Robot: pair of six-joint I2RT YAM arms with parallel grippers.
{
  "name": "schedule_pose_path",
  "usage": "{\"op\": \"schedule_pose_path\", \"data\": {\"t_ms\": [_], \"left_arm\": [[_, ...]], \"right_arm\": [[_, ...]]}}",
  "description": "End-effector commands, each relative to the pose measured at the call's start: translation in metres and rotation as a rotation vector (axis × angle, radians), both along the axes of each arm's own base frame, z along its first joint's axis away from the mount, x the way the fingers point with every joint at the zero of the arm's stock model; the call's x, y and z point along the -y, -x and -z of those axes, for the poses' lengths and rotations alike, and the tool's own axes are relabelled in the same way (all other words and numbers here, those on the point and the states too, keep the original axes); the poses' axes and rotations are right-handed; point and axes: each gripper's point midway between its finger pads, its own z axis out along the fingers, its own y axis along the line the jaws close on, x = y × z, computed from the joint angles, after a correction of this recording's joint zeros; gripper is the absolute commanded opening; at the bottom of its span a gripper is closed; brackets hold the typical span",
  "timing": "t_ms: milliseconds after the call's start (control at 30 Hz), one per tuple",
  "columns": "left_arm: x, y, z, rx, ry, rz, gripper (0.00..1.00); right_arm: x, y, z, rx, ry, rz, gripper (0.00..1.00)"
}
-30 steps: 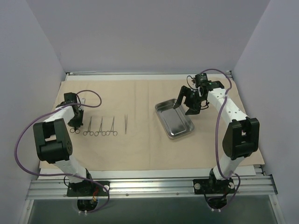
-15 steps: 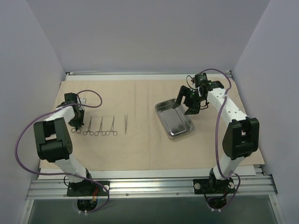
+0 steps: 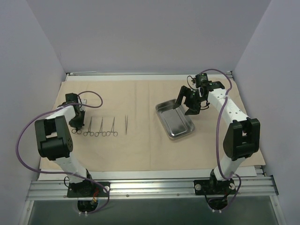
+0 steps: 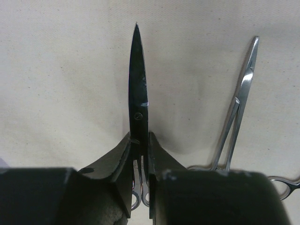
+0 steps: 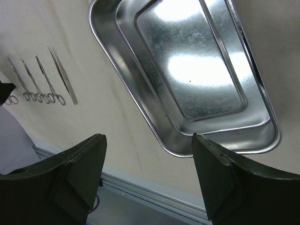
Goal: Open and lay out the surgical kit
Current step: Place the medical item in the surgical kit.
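At the left end of the beige cloth (image 3: 140, 147), the left gripper (image 4: 139, 140) was starting to open around dark-bladed scissors (image 4: 138, 84) just beside the forceps (image 4: 236, 112), while the right gripper (image 5: 147, 140) hung wide open and empty over the steel tray (image 5: 197, 70) farther right.

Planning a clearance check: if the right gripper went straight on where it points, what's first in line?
Probably the steel tray, lying empty ahead of the open right gripper. Depth to it is unclear.
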Motion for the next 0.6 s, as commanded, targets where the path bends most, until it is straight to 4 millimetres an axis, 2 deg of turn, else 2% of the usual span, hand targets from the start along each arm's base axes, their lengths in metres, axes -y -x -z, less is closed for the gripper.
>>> {"op": "schedule_pose_path", "data": {"t_ms": [0, 567], "left_arm": [[-0.0058, -0.0133, -0.0007, 0.024, -0.011, -0.002, 0.20], [-0.0106, -0.0119, -0.0043, 0.034, -0.023, -0.027, 0.31]], "right_arm": [[0.0000, 0.0021, -0.0024, -0.010, -0.011, 0.000, 0.75], [-0.0004, -0.0001, -0.0034, -0.006, -0.010, -0.006, 0.75]]}}
